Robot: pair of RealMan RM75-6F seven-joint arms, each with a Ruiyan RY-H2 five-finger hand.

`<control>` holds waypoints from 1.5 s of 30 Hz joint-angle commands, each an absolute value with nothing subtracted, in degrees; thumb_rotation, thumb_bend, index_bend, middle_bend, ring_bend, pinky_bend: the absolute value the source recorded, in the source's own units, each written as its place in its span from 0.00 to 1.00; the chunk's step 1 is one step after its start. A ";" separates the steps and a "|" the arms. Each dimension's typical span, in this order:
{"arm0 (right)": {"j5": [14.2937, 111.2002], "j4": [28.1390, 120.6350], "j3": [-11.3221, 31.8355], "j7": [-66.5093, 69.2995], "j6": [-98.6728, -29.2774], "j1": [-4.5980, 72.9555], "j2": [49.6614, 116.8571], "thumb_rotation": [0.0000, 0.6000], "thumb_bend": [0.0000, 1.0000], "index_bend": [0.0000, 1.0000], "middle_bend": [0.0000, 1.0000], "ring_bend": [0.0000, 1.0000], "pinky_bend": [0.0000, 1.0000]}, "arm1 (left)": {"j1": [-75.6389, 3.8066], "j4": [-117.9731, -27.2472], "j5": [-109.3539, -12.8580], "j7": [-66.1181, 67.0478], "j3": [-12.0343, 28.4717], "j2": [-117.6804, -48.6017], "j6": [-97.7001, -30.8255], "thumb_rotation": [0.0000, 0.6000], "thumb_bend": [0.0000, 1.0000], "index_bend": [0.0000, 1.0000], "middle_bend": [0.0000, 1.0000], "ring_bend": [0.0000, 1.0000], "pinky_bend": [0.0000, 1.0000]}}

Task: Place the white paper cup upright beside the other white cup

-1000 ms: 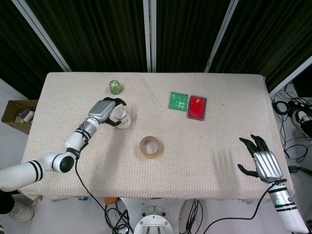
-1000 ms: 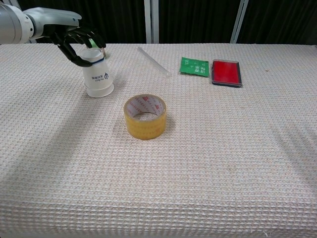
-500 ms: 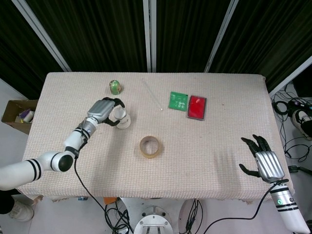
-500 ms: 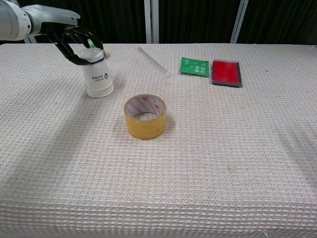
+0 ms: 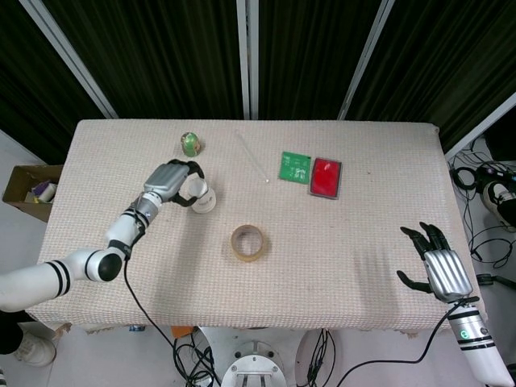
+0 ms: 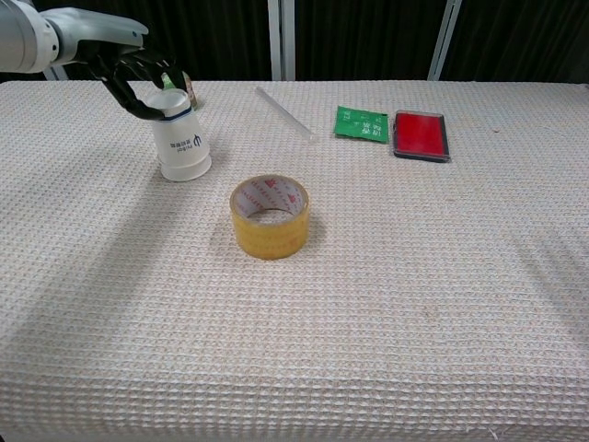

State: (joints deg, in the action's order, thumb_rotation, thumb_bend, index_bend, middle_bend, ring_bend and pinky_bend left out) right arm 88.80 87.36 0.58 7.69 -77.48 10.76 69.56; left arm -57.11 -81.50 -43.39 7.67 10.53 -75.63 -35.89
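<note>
A white paper cup [image 5: 203,196] [image 6: 184,143] stands mouth-down on the table [image 6: 386,304] at the far left, its narrow end up. My left hand [image 5: 171,182] [image 6: 138,78] grips that upper end, with the fingers curled over the far side and the thumb against the near side. A second white cup is nested inside the first, its rim showing below. My right hand [image 5: 439,270] hovers off the table's near right corner, fingers apart and holding nothing; the chest view does not show it.
A roll of yellow tape [image 5: 248,243] [image 6: 269,216] lies just right of the cup, toward the near side. Farther back are a clear straw [image 6: 285,113], a green packet [image 6: 361,123] and a red case [image 6: 421,134]. A green ball [image 5: 190,143] sits behind the cup.
The left fingers have drawn in a little around the cup's top; the cup's base has stayed put. The right hand has barely moved.
</note>
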 commanded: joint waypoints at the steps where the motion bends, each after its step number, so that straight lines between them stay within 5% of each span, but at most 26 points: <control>1: 88.77 87.33 0.57 7.70 -77.48 10.74 69.59 1.00 0.18 0.13 0.21 0.00 0.05 | -57.20 -81.34 -43.02 7.61 10.59 -75.73 -36.37 1.00 0.33 0.37 0.19 0.17 0.12; 24: 89.66 87.15 0.44 8.46 -77.99 10.76 69.40 1.00 0.18 0.13 0.21 0.00 0.05 | -49.55 -106.85 -57.84 9.20 10.57 -58.30 -49.74 1.00 0.32 0.39 0.20 0.17 0.12; 45: 89.90 87.03 -0.27 8.69 -79.35 9.46 69.02 1.00 0.18 0.13 0.21 0.00 0.05 | -51.38 -105.01 -53.00 21.27 5.69 -65.17 -49.18 1.00 0.33 0.39 0.20 0.17 0.12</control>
